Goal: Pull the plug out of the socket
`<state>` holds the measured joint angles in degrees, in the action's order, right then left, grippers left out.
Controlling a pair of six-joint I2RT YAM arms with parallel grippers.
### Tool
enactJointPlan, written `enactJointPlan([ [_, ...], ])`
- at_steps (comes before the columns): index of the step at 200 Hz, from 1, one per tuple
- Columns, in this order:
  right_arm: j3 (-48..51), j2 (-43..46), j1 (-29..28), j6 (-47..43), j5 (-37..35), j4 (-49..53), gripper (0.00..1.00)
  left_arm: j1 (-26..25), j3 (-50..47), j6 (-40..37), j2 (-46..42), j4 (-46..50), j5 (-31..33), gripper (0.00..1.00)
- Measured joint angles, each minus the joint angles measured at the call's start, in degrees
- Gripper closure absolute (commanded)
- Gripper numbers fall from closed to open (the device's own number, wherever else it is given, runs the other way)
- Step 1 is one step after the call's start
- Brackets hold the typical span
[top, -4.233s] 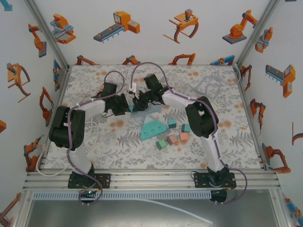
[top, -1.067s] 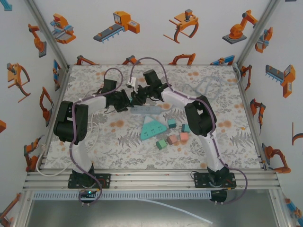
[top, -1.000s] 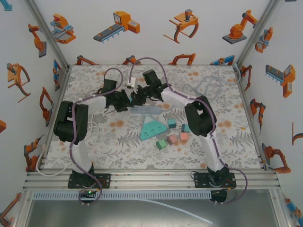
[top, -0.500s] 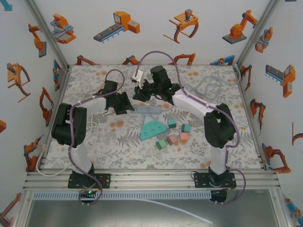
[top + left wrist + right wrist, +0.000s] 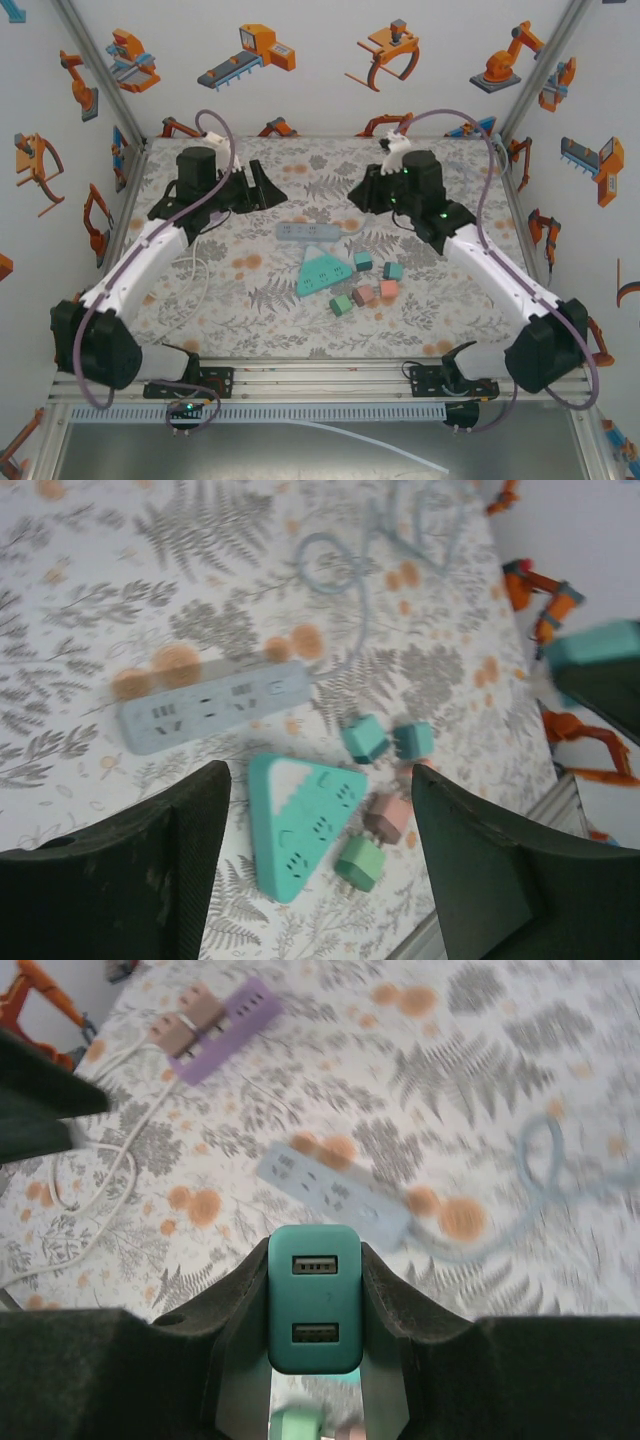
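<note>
The plug, a teal block with two USB ports, sits clamped between my right gripper's fingers, clear of the table. The socket, a pale blue-grey power strip, lies flat mid-table with nothing plugged in; it is also in the right wrist view and the left wrist view. My right gripper hovers right of and behind the strip. At the back left, my left gripper stands open with nothing between its fingers, well apart from the strip.
A teal triangular socket block lies in front of the strip, with loose teal, pink and green plugs to its right. A purple strip carrying pink plugs lies at the far left, beside a white cable. A pale blue cable coils at the back right.
Both arms have drawn away from the strip. The right gripper lifted the plug off it and swung right. The left gripper let go of the strip, opened and moved back left.
</note>
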<state>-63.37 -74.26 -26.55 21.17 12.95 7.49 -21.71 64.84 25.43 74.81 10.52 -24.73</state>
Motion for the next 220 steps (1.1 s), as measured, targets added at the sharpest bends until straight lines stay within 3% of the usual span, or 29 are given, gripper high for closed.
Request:
enactJointPlan([
  [24, 7.2, 4.0, 5.1, 5.2, 0.1, 1.4, 1.00, -3.2, -1.5, -3.6, -6.6, 0.7, -4.1, 0.17],
  [50, 13.3, 3.7, 10.2, 8.4, 1.5, 1.6, 1.00, -6.6, -3.9, -6.7, -11.6, 2.4, -6.4, 0.00],
  [76, 17.5, -0.2, 13.4, 10.2, 3.7, -0.4, 1.00, -7.1, -6.7, -8.1, -15.4, 5.0, -5.4, 0.03],
  [129, 18.4, -14.2, 14.9, 10.4, 7.9, -7.4, 1.00, -7.1, -8.3, -9.2, -18.2, 8.7, 2.8, 0.03],
  [161, 18.4, -19.1, 14.9, 10.3, 10.3, -9.9, 0.91, -7.1, -8.3, -9.1, -18.1, 10.3, 6.2, 0.03],
  [190, 18.4, -20.0, 14.9, 10.1, 10.8, -9.9, 0.71, -7.1, -8.4, -9.1, -17.8, 10.8, 7.7, 0.03],
  [220, 18.6, -19.8, 14.9, 8.7, 9.5, -9.2, 0.59, -7.1, -8.4, -9.1, -17.0, 10.8, 8.9, 0.03],
])
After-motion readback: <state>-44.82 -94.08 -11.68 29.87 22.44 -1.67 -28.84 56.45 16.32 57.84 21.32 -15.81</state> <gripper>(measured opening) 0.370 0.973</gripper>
